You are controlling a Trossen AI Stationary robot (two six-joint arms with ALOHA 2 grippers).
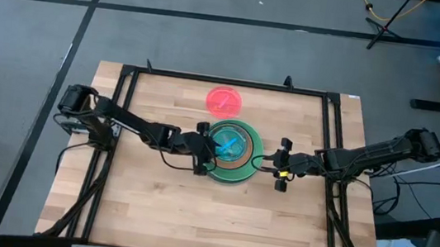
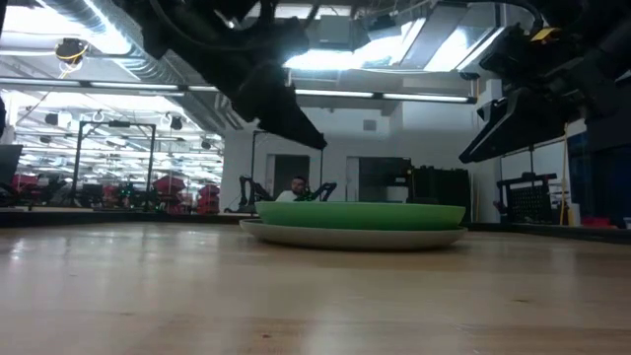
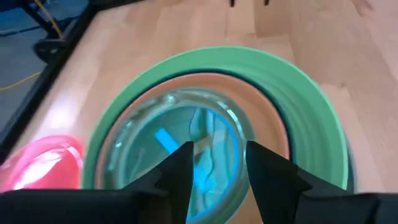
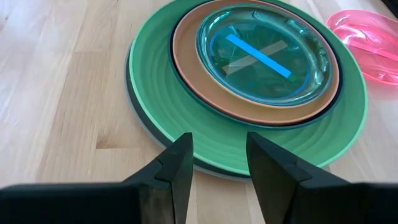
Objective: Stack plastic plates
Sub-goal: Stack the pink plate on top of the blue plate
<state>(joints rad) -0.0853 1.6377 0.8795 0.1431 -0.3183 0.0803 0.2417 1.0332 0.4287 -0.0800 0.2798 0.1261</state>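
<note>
No brand, label or writing can be read on the plates; a bright blue strip shows through the translucent blue plate (image 4: 264, 55).

In the high view, the left tool (image 1: 215, 151) hangs over the left part of the stack at the middle of the bench (image 1: 152, 207), its fingers (image 3: 180, 177) apart above the blue plate and clamped on nothing. The stack sits grey plate (image 4: 140, 121) lowest, the mint green plate (image 4: 161, 99) on it, a dark teal rim just showing inside that, then the brown plate (image 4: 189, 71), with the blue plate on top. The pink plate (image 1: 224, 101) lies alone on the bench near the far edge, just beyond the stack and apart from it. To the right, the right tool (image 1: 282, 163) waits just beside the stack's right rim, its fingers (image 4: 177, 171) apart and holding nothing.

The bench is pale wood planking inside a black metal frame, standing on a grey floor crossed by dark lines. The low view looks past the stack into a large, brightly lit hall with ceiling lights, ducting and distant equipment.
</note>
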